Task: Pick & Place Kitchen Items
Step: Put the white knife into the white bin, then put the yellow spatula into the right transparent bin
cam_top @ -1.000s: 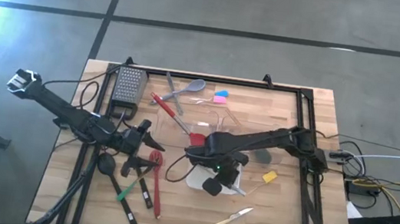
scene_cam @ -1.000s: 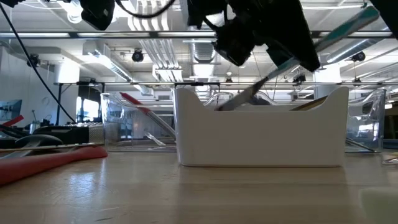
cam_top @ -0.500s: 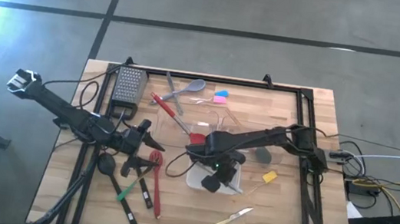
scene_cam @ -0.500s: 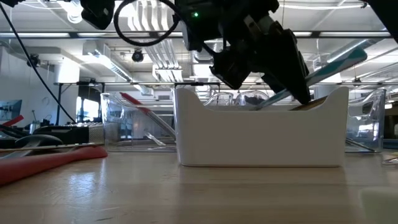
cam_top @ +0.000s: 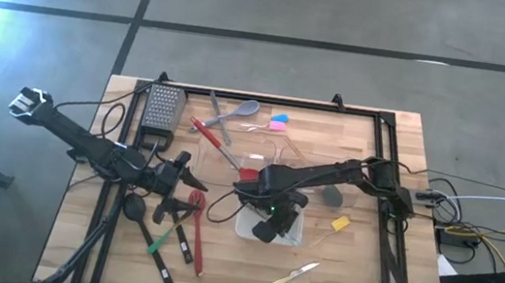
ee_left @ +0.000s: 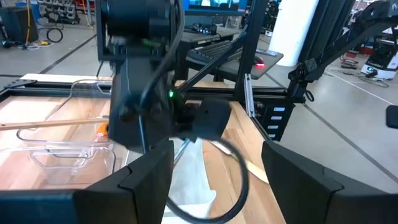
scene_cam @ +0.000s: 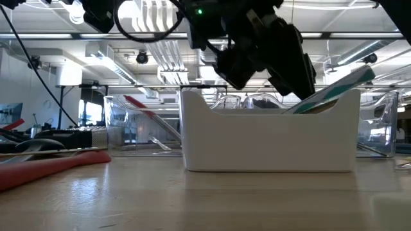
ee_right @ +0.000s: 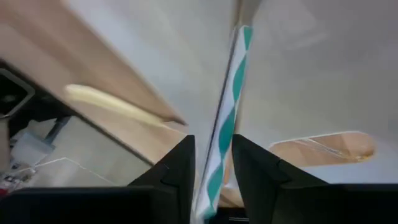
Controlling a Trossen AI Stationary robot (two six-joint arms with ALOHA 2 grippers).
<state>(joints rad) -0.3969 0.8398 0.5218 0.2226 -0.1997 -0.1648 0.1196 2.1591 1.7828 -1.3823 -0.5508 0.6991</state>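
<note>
1. The counter (cam_top: 362,273) carries the white tray (scene_cam: 270,144) near the middle of its front half, with loose utensils toward the left front corner.
2. The right pincer (cam_top: 271,224) hangs over the tray, fingers opening above a teal-and-white striped utensil (ee_right: 225,112).
3. The utensil leans over the tray's wall, already released.
4. The left pincer (cam_top: 171,188) waits left of the tray, spread wide and empty.

The left arm (cam_top: 95,148) and right arm (cam_top: 326,178) are both black and thin, with round joints. A black cable loops beside the right arm, which shows a small green light. The left arm has a white end.
</note>
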